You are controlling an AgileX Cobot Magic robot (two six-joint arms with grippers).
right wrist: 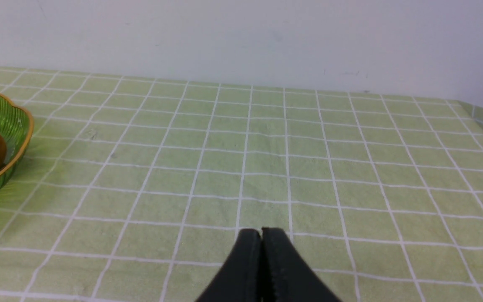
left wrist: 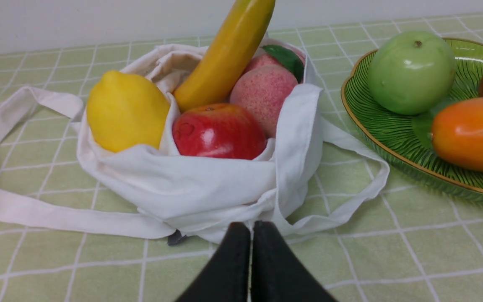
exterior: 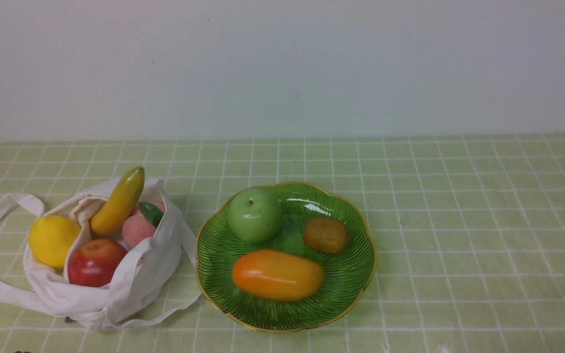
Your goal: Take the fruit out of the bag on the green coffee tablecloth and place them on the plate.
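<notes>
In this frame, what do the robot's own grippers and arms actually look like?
Only the fingertips show, in the wrist views. The left gripper has two matte black, smooth fingers tapering to rounded tips. The right gripper looks the same: plain black wedge-shaped fingers. No markings, cables or labels are visible. The front view shows neither arm.
</notes>
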